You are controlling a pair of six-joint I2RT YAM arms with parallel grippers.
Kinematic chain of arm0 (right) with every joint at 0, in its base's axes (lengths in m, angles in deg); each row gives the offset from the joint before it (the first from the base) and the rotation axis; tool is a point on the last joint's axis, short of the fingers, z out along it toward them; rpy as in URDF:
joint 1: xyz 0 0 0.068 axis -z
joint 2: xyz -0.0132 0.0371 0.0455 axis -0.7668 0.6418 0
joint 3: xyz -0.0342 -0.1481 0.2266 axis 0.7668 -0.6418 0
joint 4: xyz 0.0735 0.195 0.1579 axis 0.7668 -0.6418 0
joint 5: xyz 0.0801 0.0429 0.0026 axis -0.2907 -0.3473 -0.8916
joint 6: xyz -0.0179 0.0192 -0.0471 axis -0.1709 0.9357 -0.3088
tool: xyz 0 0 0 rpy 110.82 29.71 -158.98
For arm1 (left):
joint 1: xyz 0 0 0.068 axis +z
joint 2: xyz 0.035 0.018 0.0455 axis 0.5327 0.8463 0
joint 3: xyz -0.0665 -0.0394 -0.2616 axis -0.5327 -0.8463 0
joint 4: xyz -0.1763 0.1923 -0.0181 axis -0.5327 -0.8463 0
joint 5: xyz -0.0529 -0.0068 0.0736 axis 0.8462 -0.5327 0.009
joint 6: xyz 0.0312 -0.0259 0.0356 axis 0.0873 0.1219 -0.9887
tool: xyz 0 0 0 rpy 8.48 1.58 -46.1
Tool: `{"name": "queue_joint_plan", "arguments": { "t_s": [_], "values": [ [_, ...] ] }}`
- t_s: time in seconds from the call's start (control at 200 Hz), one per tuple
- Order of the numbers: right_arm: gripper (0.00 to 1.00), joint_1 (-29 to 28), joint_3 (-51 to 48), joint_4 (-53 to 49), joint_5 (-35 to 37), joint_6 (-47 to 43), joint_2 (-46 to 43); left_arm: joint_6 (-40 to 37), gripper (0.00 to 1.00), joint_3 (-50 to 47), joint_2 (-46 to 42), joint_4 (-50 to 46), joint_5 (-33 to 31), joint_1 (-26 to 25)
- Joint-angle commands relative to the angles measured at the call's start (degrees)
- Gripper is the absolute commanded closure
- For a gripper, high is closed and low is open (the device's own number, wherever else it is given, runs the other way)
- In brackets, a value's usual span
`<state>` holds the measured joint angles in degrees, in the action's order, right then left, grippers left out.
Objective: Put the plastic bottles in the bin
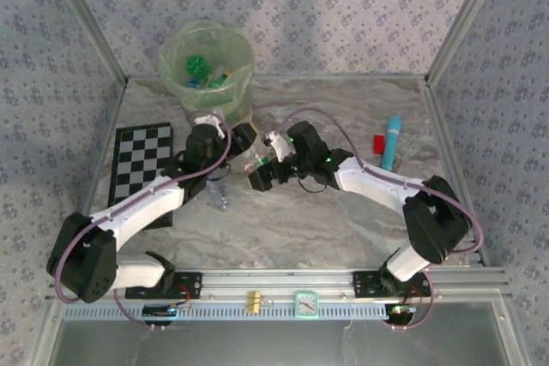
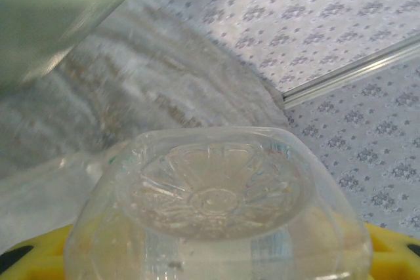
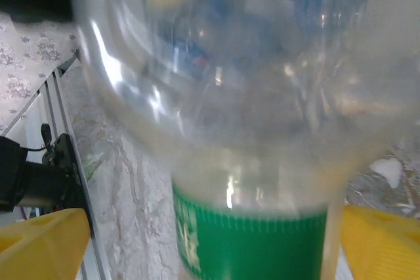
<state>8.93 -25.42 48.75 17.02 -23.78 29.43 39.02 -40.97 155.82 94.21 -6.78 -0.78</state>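
Middle of the top view, just below the bin [image 1: 242, 83] at upper left, both arms meet over the bench [image 1: 343, 220] on one clear bottle [image 2: 216, 195] with a green label. The left gripper [image 2: 216, 263] has its jaws clenched on the bottle's sides, the bottle's base toward the camera. The right gripper [image 3: 216, 227] has its jaws released and wide apart, with a gap beside the label. Inside the bin lie other bottles [image 1: 199, 66].
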Motion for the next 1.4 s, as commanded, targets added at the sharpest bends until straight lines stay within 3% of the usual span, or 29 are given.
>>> {"name": "queue_joint_plan", "arguments": {
  "t_s": [0.0,0.175,0.44,0.64,0.885,1.394],
  "values": [
    [0.00,2.2,-2.6,2.3,2.2,1.2,-4.9,-11.1,0.57,8.5,0.7,-3.3,-1.0,0.8],
    [0.00,5.6,-6.9,3.5,5.6,3.1,-10.1,-20.5,0.57,20.5,4.2,-6.9,4.6,3.4],
    [0.00,7.7,-8.7,2.4,13.5,5.1,-11.8,-37.6,0.57,48.2,13.6,-24.0,11.2,7.6],
    [0.00,8.0,-8.7,1.6,15.7,5.6,-12.1,-47.0,0.56,64.3,20.8,-34.2,9.2,12.2],
    [0.00,9.0,-8.7,0.9,16.4,5.6,-12.5,-58.2,0.56,74.6,27.1,-40.6,-2.0,14.5],
    [0.00,9.2,-10.7,0.2,17.4,6.3,-14.4,-50.8,0.52,83.4,44.0,-50.2,1.8,18.0]
  ]
}}
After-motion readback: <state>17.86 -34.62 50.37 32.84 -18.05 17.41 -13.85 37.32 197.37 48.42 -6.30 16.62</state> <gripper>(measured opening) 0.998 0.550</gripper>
